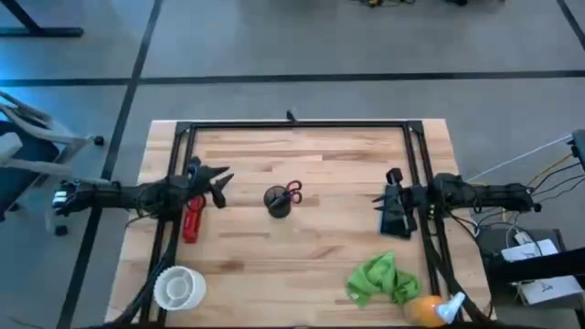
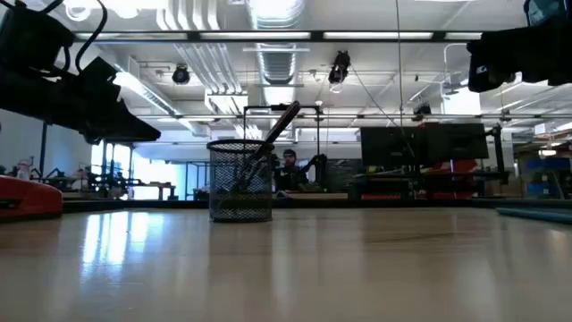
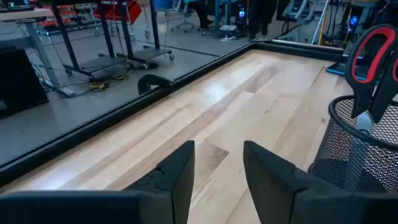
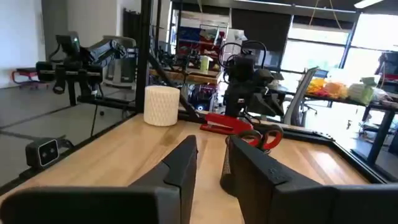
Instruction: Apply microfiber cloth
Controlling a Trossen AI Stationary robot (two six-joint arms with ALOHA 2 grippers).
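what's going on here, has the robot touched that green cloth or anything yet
Nothing is being handled yet. The left gripper hangs open above the table's left side, near the red stapler. The right gripper is over the right side, fingers slightly parted and empty. The microfiber cloth lies crumpled and untouched at the table's near right corner, beside the orange spray bottle. A mesh cup with scissors sits mid-table.

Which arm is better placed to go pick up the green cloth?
The right. Its gripper hangs near the microfiber cloth, which lies on the table's right side. The left gripper hangs across the table, beyond the mesh cup.
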